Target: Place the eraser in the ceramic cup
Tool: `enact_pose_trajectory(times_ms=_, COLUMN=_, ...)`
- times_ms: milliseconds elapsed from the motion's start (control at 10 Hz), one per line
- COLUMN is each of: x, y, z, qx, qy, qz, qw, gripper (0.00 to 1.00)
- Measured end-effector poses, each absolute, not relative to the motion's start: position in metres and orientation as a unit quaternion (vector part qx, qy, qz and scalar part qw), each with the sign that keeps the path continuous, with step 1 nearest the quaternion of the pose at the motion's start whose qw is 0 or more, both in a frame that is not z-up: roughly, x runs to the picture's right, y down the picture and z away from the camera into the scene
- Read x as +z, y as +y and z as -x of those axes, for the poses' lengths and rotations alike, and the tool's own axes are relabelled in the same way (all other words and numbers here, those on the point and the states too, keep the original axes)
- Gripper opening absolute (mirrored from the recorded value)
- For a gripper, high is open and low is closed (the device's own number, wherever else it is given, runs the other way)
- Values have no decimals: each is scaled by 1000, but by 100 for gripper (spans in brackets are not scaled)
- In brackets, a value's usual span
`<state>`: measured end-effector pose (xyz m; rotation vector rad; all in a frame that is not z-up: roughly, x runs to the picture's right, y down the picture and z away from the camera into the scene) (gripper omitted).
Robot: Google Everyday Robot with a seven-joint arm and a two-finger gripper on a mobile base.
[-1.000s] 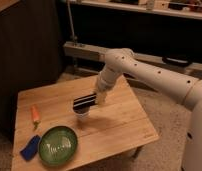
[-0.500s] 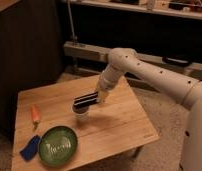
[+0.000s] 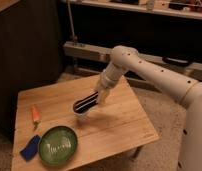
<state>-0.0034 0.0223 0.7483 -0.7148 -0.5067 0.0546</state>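
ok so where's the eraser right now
In the camera view the eraser is near the middle of the wooden table, held tilted by the gripper directly over the ceramic cup, right of the carrot.

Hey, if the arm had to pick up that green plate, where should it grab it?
Probably the green plate by its raised rim on the near-right edge, coming from above: it lies flat and shallow, and the blue block crowds its left. The gripper is busy over the ceramic cup with the eraser.
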Motion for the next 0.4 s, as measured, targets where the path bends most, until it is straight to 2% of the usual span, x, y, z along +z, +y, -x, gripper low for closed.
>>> enact_pose_trajectory(times_ms=400, x=740, y=16, z=-1, qx=47, qy=-267, qz=334, qw=903, gripper=80)
